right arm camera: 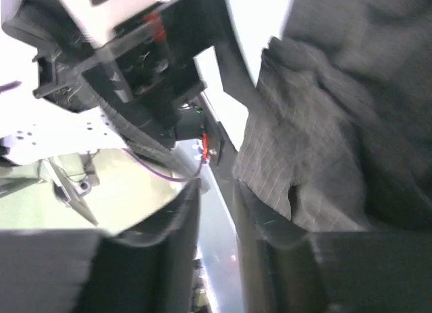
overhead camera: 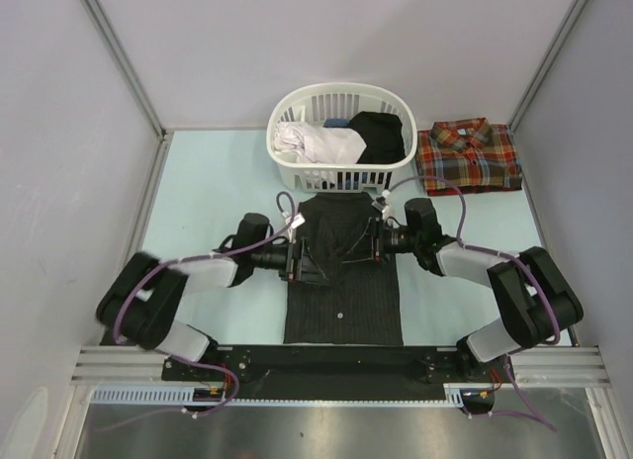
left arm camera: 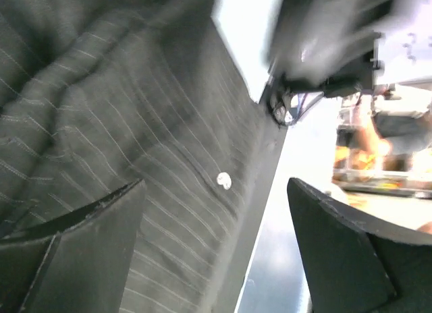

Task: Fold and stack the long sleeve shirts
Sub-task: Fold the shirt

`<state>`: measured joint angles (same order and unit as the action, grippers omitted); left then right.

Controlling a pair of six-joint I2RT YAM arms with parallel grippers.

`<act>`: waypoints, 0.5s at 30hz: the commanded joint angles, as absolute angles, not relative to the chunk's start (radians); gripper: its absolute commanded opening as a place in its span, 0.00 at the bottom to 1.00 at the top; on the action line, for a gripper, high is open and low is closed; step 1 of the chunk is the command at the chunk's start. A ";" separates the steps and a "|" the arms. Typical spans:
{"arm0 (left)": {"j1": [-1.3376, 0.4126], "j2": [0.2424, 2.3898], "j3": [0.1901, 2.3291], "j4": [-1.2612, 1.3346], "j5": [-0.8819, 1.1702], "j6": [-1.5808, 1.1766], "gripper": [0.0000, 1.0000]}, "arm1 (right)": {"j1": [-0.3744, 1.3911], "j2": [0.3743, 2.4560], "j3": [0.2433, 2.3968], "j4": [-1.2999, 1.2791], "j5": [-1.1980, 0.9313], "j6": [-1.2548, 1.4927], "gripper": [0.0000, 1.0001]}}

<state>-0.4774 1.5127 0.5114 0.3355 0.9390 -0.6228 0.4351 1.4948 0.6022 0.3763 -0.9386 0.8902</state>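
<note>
Our left gripper (left arm camera: 216,190) is released: its two dark fingers (left arm camera: 81,252) stand wide apart, with pinstriped cloth lying across the gap and behind the finger at 9 o'clock in the wrist view. A small pale button (left arm camera: 224,181) sits on that cloth midway between them. Our right gripper (right arm camera: 216,191) has its fingers drawn close with only a thin slit between; cloth hangs against the outer side of the finger at 3 o'clock, and we cannot tell whether any of it is pinched.

From above, the two grippers face each other over the black shirt (overhead camera: 343,296), the left one at its 9 o'clock edge and the right one at its 3 o'clock edge. The cloth between them is rumpled and raised. The shirt lies as a long narrow strip down the middle of the table (overhead camera: 218,182), from our arm bases at 6 o'clock up to the white basket (overhead camera: 297,172) at 12 o'clock, touching its near wall. White, blue and black clothes fill the basket. The plaid shirt (overhead camera: 468,155) lies folded at 1 o'clock, just beside the basket.
</note>
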 commanded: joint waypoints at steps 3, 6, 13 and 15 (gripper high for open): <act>-0.454 1.112 0.702 -0.321 0.875 -0.038 0.90 | 0.459 1.615 0.678 0.341 -0.901 0.633 0.19; -0.535 1.005 0.747 -0.484 0.656 0.231 0.91 | 0.427 1.686 0.655 0.333 -0.897 0.559 0.15; -1.208 0.954 0.664 -0.454 0.030 0.460 0.84 | 0.403 1.847 0.726 0.362 -0.890 0.491 0.11; -1.348 0.968 0.615 -0.398 -0.058 0.509 0.77 | 0.410 1.856 0.729 0.376 -0.885 0.489 0.10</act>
